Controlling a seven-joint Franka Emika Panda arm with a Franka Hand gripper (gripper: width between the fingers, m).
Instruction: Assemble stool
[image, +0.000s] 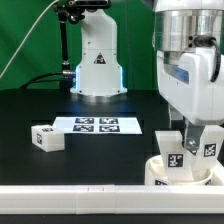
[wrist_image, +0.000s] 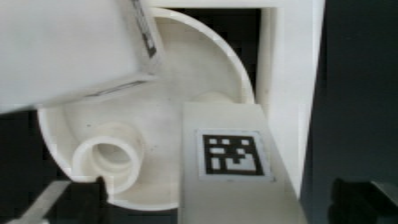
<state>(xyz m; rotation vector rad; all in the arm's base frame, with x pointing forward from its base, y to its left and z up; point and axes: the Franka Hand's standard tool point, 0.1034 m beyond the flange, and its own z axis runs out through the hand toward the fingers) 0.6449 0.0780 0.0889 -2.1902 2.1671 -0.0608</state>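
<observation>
**Exterior view's left:** one short white blocky plastic leg (image: 47, 138) lies loose on the black worktop (image: 30, 105), tag faces showing, well apart from the other parts.

**Centre:** the marker board (image: 95, 124) lies flat and is no part of the job.

**Exterior view's right, near edge:** the thick round white plastic seat (image: 160, 175) rests on the worktop just behind the long white bar (image: 80, 195). Two tagged upright legs (image: 173, 158) stand in it. The pincer (image: 193, 135) hangs directly over these, down among them. The wrist view shows that it is not clenched on a leg but released.

**Wrist view:** one tagged upright leg (wrist_image: 228, 155) stands against the seat's inner wall, with an empty round socket (wrist_image: 111, 155) just beside it.

**Handling assessment:** the parts look like rigid moulded plastic — light, smooth-faced, hence somewhat slippery, and not fragile.
- **Loose leg:** best taken across two flat opposite sides at mid-height, leaving the end that enters the socket free.
- **Seat:** it looks too broad to span — grip it by the rim wall, if at all.
</observation>
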